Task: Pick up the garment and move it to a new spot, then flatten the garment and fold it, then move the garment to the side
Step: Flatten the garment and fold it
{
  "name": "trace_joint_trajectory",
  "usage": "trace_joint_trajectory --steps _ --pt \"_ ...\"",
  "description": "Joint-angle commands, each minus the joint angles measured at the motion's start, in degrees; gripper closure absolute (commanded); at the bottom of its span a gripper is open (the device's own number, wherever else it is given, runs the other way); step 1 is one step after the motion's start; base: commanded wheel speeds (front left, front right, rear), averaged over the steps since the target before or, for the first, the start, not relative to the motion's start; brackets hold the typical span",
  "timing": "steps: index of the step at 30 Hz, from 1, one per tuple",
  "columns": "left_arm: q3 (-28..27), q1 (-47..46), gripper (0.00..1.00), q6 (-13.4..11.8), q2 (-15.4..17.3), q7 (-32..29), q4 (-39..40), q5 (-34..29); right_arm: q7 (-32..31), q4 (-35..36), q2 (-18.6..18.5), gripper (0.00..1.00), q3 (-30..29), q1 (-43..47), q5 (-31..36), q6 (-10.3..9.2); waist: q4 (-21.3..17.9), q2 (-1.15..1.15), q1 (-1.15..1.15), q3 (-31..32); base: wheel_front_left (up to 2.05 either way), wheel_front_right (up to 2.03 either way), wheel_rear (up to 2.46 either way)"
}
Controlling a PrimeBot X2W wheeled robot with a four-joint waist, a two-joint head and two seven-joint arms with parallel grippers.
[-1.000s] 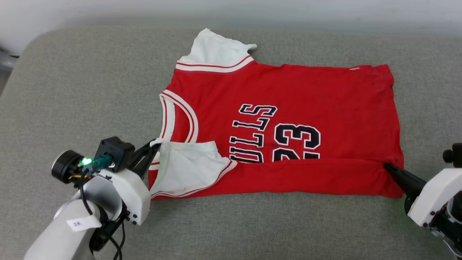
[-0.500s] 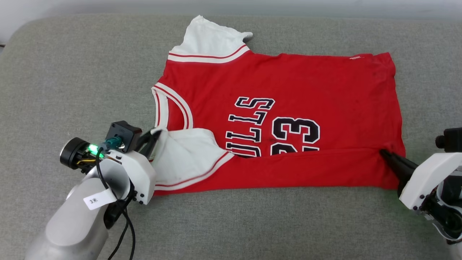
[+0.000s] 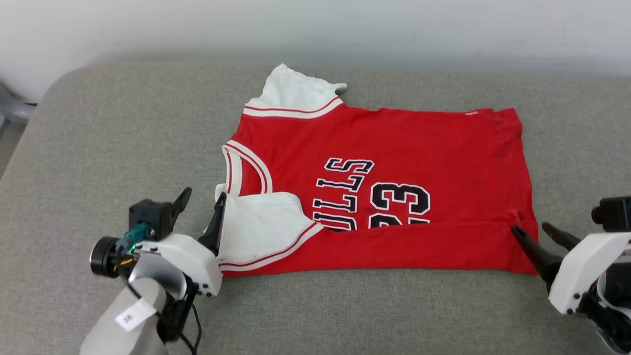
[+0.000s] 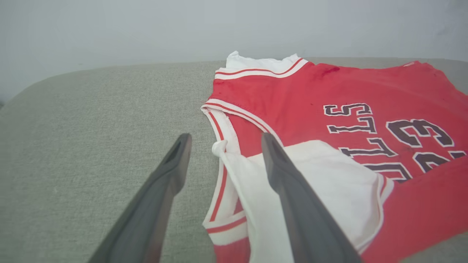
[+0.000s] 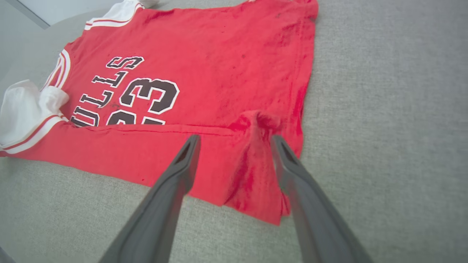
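Note:
The garment (image 3: pixel 394 143) is a red T-shirt with white sleeves, lying flat on the grey cushion with its neck to the left and its hem to the right. Its near long edge is folded up over the lower part of the black "BULLS 23" print, and a white sleeve (image 3: pixel 261 222) lies folded on top at the near left. My left gripper (image 3: pixel 204 195) stands open at that sleeve's corner, one finger on each side of the white tip (image 4: pixel 219 148). My right gripper (image 3: pixel 531 228) is open at the near right hem corner, straddling a small puckered ridge of red cloth (image 5: pixel 261 122). Neither holds anything.
The padded grey surface (image 3: pixel 98 148) reaches well beyond the shirt on every side but the far one. Its rounded left corner drops off at the far left, and a pale wall (image 3: pixel 315 24) runs behind it. The far white sleeve (image 3: pixel 296 91) sticks out toward the wall.
Both grippers were shut on the garment's near corners and have opened, letting the cloth go. The folded edge stays lying on the shirt. The head camera has shifted.

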State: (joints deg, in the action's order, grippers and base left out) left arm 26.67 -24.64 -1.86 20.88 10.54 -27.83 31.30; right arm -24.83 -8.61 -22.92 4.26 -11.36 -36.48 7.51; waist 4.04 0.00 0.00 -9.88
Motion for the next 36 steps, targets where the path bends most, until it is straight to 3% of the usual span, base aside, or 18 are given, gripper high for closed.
trace_joint_trajectory --steps 1,10,15,25,29,36 --pt "-0.86 1.53 0.00 -1.14 -0.01 0.69 1.33 0.30 -1.26 0.46 0.72 0.00 -1.00 1.50 1.17 -0.05 0.04 0.00 0.00 1.34 0.00 0.00 0.00" --pt "0.03 11.44 0.00 -7.14 1.02 -6.61 12.17 1.75 -11.27 7.86 5.44 0.00 -6.07 5.49 13.03 -0.05 -0.51 0.00 0.00 1.51 0.00 0.00 0.00" --pt "1.84 14.05 0.00 -9.06 3.41 -13.65 17.02 1.49 -14.55 11.90 7.89 0.00 -8.25 6.82 15.01 -0.05 -0.81 0.00 0.00 0.12 0.00 0.00 0.00" --pt "1.48 14.40 0.00 -15.64 5.82 -20.59 20.01 -0.39 -16.26 15.06 9.33 0.00 -9.78 7.08 15.98 -0.05 -1.83 0.00 0.00 -2.97 0.00 0.00 0.00" --pt "1.49 13.98 0.00 -16.76 6.21 -22.71 20.41 -0.29 -16.09 15.31 9.09 0.00 -9.87 6.62 15.97 -0.05 -2.20 0.00 0.00 -4.10 0.00 0.00 0.00" --pt "2.19 14.05 0.00 -16.19 6.23 -26.29 18.04 1.35 -15.96 15.67 8.65 0.00 -10.08 6.48 16.01 -0.05 -2.45 0.00 0.00 -5.71 0.00 0.00 0.00"
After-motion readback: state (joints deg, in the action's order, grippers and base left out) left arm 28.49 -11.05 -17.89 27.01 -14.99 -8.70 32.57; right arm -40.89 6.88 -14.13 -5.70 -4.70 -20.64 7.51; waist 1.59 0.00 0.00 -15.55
